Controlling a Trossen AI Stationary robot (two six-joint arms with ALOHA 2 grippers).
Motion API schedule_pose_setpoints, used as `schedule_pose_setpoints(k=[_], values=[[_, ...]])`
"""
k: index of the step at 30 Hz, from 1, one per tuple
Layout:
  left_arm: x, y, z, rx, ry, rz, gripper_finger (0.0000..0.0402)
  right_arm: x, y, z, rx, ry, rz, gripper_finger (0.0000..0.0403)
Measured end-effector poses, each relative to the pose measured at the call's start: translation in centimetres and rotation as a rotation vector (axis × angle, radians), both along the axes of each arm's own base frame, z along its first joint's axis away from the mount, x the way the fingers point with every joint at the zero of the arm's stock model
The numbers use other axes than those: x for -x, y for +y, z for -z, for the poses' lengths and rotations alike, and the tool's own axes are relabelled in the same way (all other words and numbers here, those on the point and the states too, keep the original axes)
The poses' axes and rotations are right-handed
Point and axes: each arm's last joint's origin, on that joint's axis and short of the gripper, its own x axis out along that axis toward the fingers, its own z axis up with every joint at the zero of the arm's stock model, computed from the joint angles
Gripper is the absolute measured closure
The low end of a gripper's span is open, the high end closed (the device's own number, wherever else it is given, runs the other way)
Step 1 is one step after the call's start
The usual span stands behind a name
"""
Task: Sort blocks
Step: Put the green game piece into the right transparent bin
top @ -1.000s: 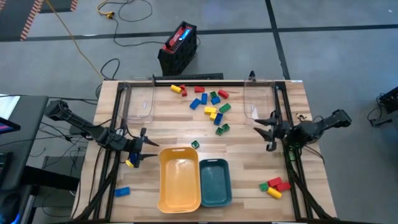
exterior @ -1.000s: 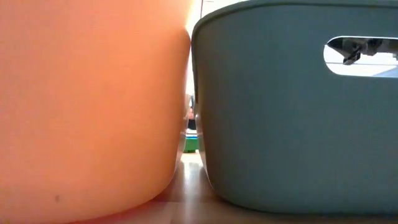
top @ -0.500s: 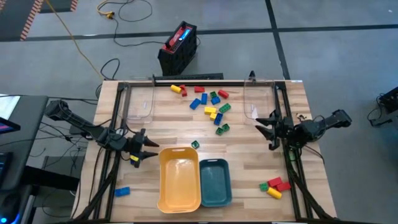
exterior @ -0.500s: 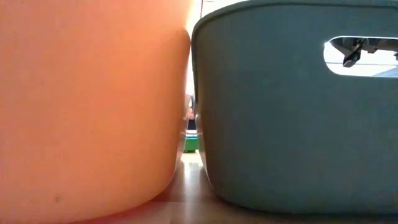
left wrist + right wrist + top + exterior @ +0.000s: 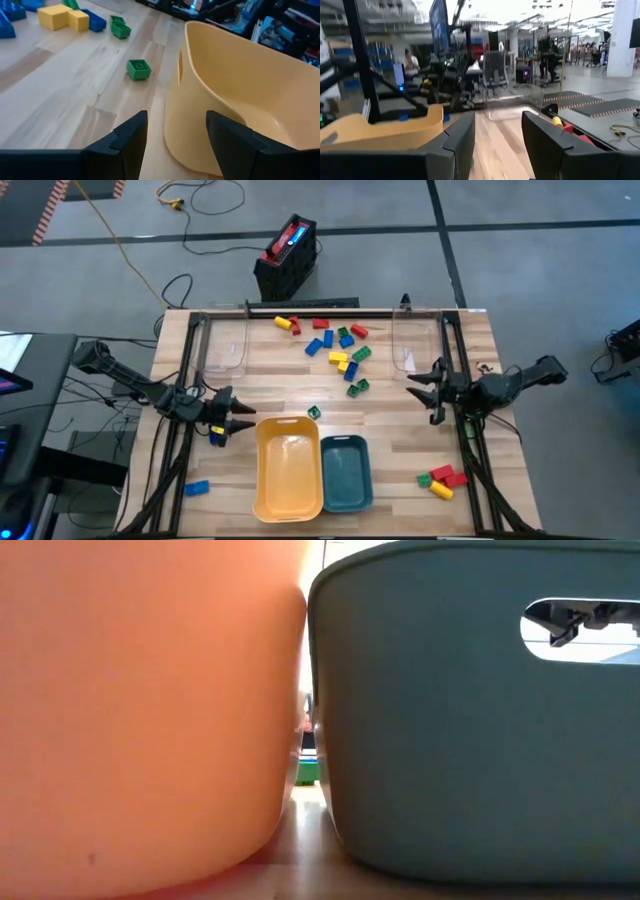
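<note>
Most of the blocks point(image 5: 335, 345), red, yellow, blue and green, lie loose on the far middle of the table. One green block point(image 5: 313, 412) point(image 5: 138, 69) lies just beyond the yellow tray point(image 5: 288, 470). A blue block point(image 5: 196, 488) lies near left. Red, green and yellow blocks point(image 5: 442, 478) lie near right. My left gripper point(image 5: 238, 417) point(image 5: 175, 135) hovers open beside the yellow tray's far left corner with nothing between its fingers. My right gripper point(image 5: 420, 400) point(image 5: 497, 140) hovers open above the table's right side, pointing toward the middle.
The teal tray point(image 5: 346, 473) stands against the yellow tray's right side; in the low view their walls point(image 5: 140, 710) point(image 5: 470, 740) fill the picture. Clear containers stand at the far left point(image 5: 225, 345) and far right point(image 5: 415, 340). Bare wood lies between the trays and the block heap.
My left gripper has rolled about the line it points along, staying in place beside the yellow tray; its fingers stay open. No block has moved.
</note>
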Motion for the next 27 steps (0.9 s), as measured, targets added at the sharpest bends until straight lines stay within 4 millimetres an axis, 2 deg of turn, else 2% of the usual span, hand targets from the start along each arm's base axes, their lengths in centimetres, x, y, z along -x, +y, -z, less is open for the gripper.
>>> schedule_pose_setpoints(k=[9, 19, 23, 27], values=[[0.0, 0.5, -0.2, -0.029, -0.035, -0.183, 0.0203, -2.3, 0.9, -1.8, 0.02, 0.166, -0.005, 0.0223], [0.1, 0.6, 0.0, 0.019, -0.023, -0.2, 0.0203, -3.8, 1.6, -1.2, -0.09, 0.233, -0.03, 0.0223], [0.1, 0.5, 0.1, 0.053, -0.018, -0.207, 0.0203, -5.2, 2.1, -2.2, -0.053, 0.298, -0.026, 0.0223], [-0.2, 0.5, -1.1, -0.005, -0.004, -0.155, 0.0203, -7.0, 2.8, -3.5, -0.001, 0.416, -0.022, 0.0223]])
